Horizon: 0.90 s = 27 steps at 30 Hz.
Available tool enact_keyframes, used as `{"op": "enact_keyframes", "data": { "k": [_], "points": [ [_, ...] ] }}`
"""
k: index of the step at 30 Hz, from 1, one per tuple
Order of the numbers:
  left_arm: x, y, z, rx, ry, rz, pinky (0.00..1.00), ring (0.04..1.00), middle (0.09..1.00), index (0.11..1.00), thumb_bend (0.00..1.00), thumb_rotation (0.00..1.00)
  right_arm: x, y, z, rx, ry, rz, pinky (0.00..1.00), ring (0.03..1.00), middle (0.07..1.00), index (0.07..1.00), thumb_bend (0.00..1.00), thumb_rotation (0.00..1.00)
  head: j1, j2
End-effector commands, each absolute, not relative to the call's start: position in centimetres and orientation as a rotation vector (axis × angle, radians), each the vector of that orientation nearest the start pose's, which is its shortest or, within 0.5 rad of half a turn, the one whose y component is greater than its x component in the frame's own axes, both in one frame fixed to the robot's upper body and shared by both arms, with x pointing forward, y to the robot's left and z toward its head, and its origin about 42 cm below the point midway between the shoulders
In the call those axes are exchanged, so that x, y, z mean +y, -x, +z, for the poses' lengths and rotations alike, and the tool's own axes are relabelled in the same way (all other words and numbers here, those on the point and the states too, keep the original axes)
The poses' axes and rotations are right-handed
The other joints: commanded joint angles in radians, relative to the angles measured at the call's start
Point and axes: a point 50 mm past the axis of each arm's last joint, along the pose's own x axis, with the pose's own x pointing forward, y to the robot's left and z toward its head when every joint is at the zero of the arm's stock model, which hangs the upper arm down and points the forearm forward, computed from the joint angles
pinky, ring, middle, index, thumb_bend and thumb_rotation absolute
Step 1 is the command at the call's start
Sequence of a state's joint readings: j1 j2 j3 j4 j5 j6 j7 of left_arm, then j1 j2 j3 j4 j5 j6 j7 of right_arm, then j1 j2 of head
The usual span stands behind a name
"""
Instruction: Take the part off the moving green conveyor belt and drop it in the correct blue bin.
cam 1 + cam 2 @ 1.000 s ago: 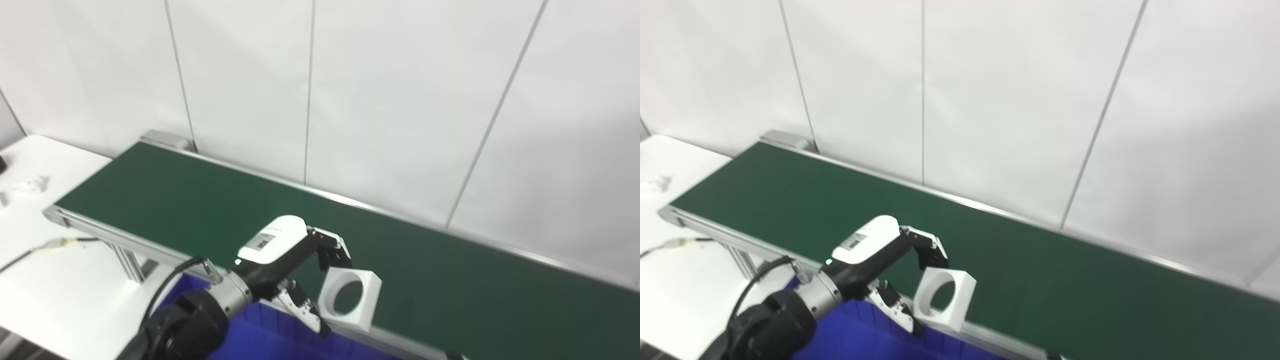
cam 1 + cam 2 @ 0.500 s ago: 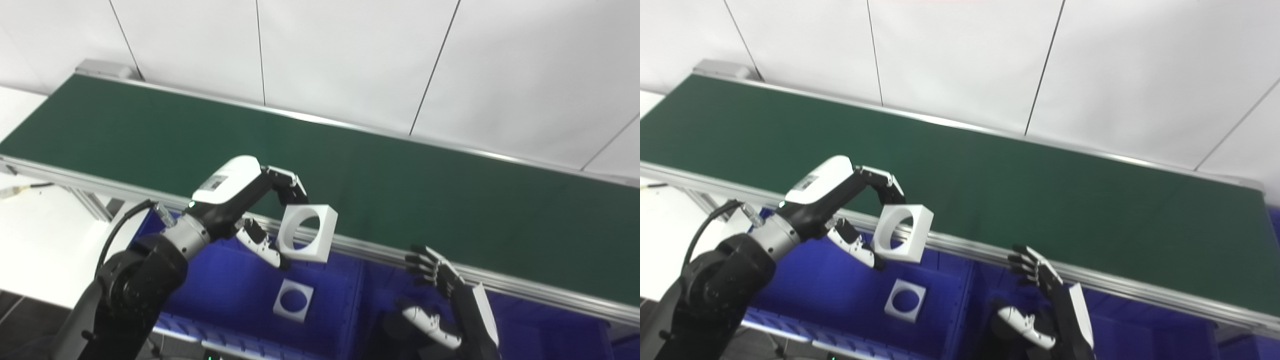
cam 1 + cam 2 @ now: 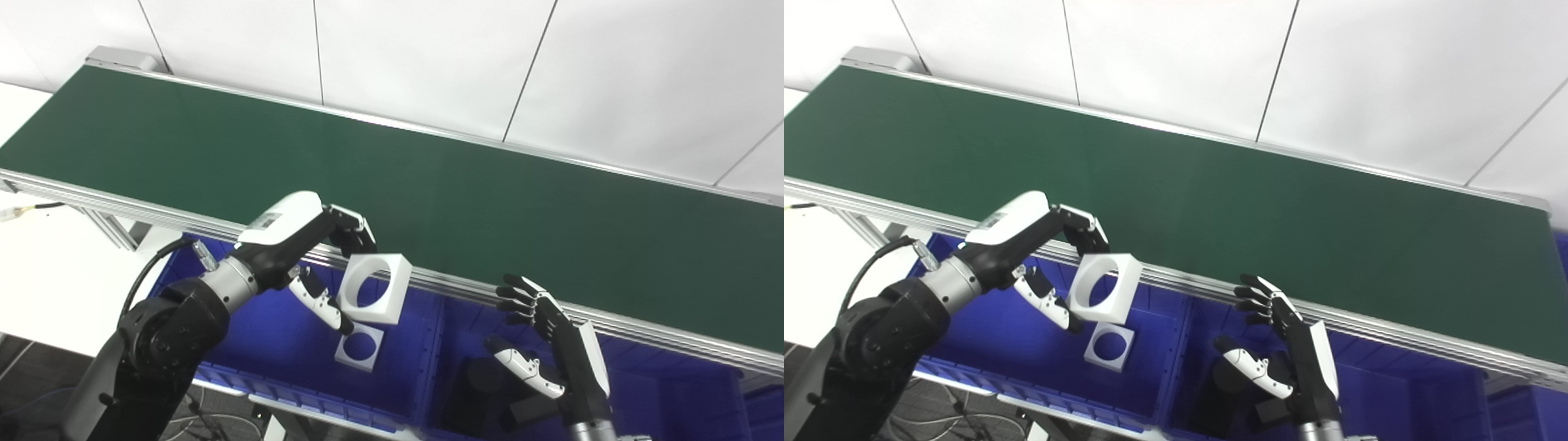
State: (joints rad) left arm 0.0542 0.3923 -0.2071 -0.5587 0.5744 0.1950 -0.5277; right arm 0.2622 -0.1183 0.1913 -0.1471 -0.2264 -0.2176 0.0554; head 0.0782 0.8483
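Left hand (image 3: 318,257), closed on a white square part with a round hole (image 3: 369,288); the upper fingers (image 3: 354,228) press the part's top edge and the thumb (image 3: 318,300) presses its lower left edge, so that the part is pinched between them and held tilted, its holed face turned toward the camera; the part hangs in the air, clear of the green conveyor belt (image 3: 429,184), in front of the belt's near aluminium rail (image 3: 465,286) and above the left blue bin (image 3: 275,343). A second white square part with a round hole (image 3: 360,346) lies flat on the floor of that bin, just below and slightly nearer the camera than the held one; the two are apart. Right hand (image 3: 545,337), holding nothing; its fingers are spread and gently curved, the thumb set well away from them, the palm turned to the left; it hovers above the adjoining blue bin (image 3: 649,392), the fingertips near the rail, though contact cannot be told. A dark object (image 3: 1228,376) lies in this second bin beneath the hand; its shape is unclear. A white table (image 3: 55,263) stands at the left.
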Motion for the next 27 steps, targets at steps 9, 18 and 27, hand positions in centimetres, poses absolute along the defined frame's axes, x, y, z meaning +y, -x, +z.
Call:
{"op": "enact_keyframes", "data": {
  "k": [9,18,27],
  "points": [
    [25.4,-23.4,14.7,-0.035,-1.024,-0.583,0.70,0.561,0.480,0.491,0.53,0.00,-19.9,-19.3,9.4,-0.145,0.277,0.239,0.63,0.703,0.756,0.811,0.67,0.48,0.008,-0.003],
    [26.4,-23.3,10.6,0.028,-1.036,-0.574,0.66,0.533,0.484,0.487,0.53,0.00,-20.2,-19.4,9.2,-0.141,0.283,0.239,0.63,0.701,0.755,0.812,0.67,0.49,0.014,-0.008],
    [26.0,-23.8,9.6,0.056,-1.113,-0.579,0.69,0.575,0.497,0.478,0.53,0.00,-20.6,-19.5,9.3,-0.138,0.280,0.242,0.63,0.703,0.755,0.813,0.68,0.49,0.033,-0.014]
  ]
}}
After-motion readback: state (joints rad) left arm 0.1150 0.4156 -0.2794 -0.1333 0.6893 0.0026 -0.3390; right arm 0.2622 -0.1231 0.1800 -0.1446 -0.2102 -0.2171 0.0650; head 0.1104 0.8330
